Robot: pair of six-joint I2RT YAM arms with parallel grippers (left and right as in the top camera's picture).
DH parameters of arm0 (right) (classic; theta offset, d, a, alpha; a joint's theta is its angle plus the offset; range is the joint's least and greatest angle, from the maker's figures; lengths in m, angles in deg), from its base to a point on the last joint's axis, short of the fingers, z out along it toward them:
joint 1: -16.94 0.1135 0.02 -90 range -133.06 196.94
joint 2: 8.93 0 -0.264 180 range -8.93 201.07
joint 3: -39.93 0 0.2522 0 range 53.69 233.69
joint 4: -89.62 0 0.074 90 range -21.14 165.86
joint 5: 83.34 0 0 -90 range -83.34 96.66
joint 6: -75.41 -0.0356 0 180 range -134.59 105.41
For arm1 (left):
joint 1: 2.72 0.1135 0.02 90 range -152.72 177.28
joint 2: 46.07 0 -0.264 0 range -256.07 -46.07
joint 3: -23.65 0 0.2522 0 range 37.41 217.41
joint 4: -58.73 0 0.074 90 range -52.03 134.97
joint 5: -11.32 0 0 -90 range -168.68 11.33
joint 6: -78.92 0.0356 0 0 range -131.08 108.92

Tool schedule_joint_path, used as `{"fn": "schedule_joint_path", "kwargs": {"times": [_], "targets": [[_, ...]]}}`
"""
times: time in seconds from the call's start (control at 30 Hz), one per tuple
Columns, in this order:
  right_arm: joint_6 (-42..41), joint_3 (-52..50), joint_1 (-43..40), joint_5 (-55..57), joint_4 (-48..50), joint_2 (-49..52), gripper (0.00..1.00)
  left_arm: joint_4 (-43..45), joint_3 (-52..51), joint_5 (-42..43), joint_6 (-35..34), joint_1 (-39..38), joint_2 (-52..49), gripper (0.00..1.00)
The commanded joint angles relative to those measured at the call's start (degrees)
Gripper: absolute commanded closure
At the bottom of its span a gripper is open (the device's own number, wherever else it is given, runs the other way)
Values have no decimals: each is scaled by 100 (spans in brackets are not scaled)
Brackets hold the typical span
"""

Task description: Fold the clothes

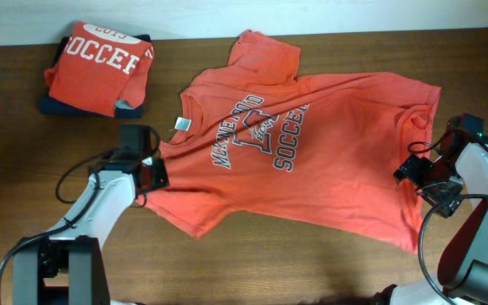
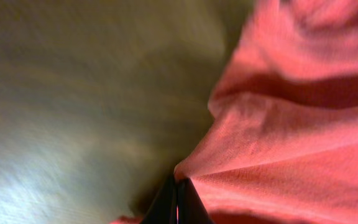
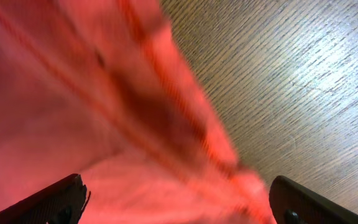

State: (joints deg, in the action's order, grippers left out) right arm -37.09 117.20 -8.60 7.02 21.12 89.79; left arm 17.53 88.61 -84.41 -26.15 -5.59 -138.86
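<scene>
Pinching down near the left side of the desk [image 1: 252, 263], the left end effector [image 1: 152, 172] is clenched on cloth. Its wrist view shows the fingertips [image 2: 176, 200] closed tight, with the orange-red fabric drawn to a point between them. That's the collar-end edge of the T-shirt [image 1: 312, 169], just on the near side of the white neck tag [image 1: 181, 124].

Over on the right, the right end effector [image 1: 413, 169] is released. Its jaws stand wide, with the hem lying between them but nothing gripped. So one corner is taken and the other is not.

The T-shirt itself lies spread chest-up across the middle of the desk, slanted, with the collar to the left, the hem to the right and one sleeve reaching toward the far edge.

I'd call this the opening grab for the first fold. The next move needs the left jaws to open and grip the cloth anew. Then both arms should lift and carry together so the cloth doesn't drag or bunch.

Far back at the far-left corner sits a folded shirt [image 1: 100, 68] on something dark, looking finished.
</scene>
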Motion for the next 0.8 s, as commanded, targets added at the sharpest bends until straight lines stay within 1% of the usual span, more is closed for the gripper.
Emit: {"fn": "schedule_joint_path", "kwargs": {"times": [0.0, 0.03, 0.1, 0.13, 0.17, 0.2, 0.27, 0.3, 0.33, 0.37, 0.43, 0.47, 0.5, 0.57, 0.6, 0.67, 0.77], "targets": [[-50, -28, -35, 28, 22, -52, 1, 363, 118, -227, 232, 188, -42, 92], [-50, -28, -35, 28, 20, -52, 1, 452, 127, -227, 297, 201, -42, 67], [-50, -28, -35, 28, 22, -52, 1, 481, 214, -225, 457, 203, -42, 28], [-50, -28, -35, 28, 20, -52, 1, 437, 275, -227, 472, 203, -42, 18], [-50, -28, -35, 28, 22, -52, 1, 295, 411, -225, 470, 203, -39, 5], [-50, -28, -35, 28, 20, -52, 1, 149, 529, -221, 466, 203, -39, 1], [-50, -28, -35, 28, 20, -52, 2, -284, 813, -140, 437, 203, -33, 1], [-50, -28, -35, 28, 22, -52, 1, -848, 1139, 118, 372, 192, -11, 1], [-50, -28, -35, 28, 20, -52, 1, -1156, 1316, 337, 341, 173, -4, 4], [-50, -28, -35, 28, 20, -52, 1, -1425, 1464, 535, 315, 140, 9, 11], [-50, -28, -35, 28, 20, -52, 1, -1834, 1657, 898, 315, 20, 13, 39], [-50, -28, -35, 28, 20, -52, 1, -1980, 1674, 1060, 313, -70, 13, 58], [-50, -28, -35, 28, 22, -52, 1, -2118, 1659, 1231, 302, -173, 13, 73], [-50, -28, -35, 28, 20, -52, 1, -2393, 1580, 1394, 258, -404, -11, 97], [-50, -28, -35, 28, 22, -52, 2, -2538, 1515, 1386, 181, -549, -15, 99], [-50, -28, -35, 28, 20, -52, 1, -2697, 1353, 1388, 28, -824, -17, 100], [-50, -28, -35, 28, 22, -52, 1, -2645, 1023, 1281, -238, -1248, -22, 100]]}}
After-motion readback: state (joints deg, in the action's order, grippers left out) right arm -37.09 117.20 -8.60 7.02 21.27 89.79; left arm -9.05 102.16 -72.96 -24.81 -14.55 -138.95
